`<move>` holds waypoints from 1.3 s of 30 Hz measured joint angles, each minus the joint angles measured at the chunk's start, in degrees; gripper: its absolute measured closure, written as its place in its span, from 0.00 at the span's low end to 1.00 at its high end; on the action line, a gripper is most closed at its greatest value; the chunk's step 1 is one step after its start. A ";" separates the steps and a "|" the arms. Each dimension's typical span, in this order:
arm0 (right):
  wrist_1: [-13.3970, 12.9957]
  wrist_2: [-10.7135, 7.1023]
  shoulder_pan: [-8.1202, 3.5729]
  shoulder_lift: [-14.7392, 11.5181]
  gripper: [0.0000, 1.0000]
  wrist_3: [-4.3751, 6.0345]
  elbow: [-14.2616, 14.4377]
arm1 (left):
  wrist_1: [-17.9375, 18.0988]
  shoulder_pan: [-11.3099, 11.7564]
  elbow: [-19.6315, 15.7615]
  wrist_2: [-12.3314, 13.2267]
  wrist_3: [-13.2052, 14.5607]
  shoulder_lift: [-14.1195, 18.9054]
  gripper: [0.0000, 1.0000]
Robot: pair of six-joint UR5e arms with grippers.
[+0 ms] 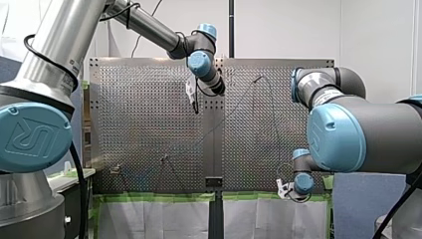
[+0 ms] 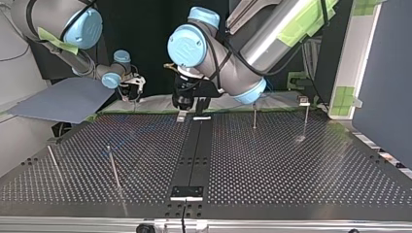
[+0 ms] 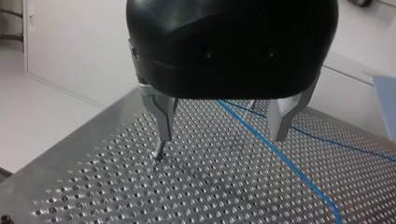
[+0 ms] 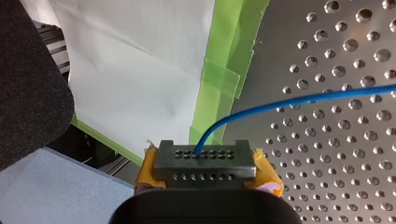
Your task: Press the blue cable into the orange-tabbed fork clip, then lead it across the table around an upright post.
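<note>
Cable (image 4: 303,98) end is clamped in right gripper (image 4: 204,157), closed tight on it; left gripper (image 3: 223,127) is spread wide over table (image 3: 116,186), cable lying beneath, between its fingers

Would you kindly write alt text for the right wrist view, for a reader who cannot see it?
My right gripper is shut on the blue cable, which arcs from between its yellow pads out over the perforated table. Green tape and a white sheet line the table's edge beside it.
</note>
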 joint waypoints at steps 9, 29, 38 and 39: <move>0.14 0.12 0.20 0.00 1.00 -0.18 -0.03 | 4.32 0.06 -4.29 -0.88 2.76 -0.03 0.00; 0.26 0.18 0.29 -0.13 1.00 -0.20 -0.17 | 14.14 0.06 -14.15 -2.14 4.50 -0.04 0.00; 0.27 0.16 0.31 -0.17 1.00 -0.20 -0.16 | 18.47 0.05 -18.43 -2.22 4.50 -0.03 0.00; 0.27 0.16 0.31 -0.17 1.00 -0.20 -0.15 | 18.87 0.05 -18.86 -2.22 4.51 -0.04 0.00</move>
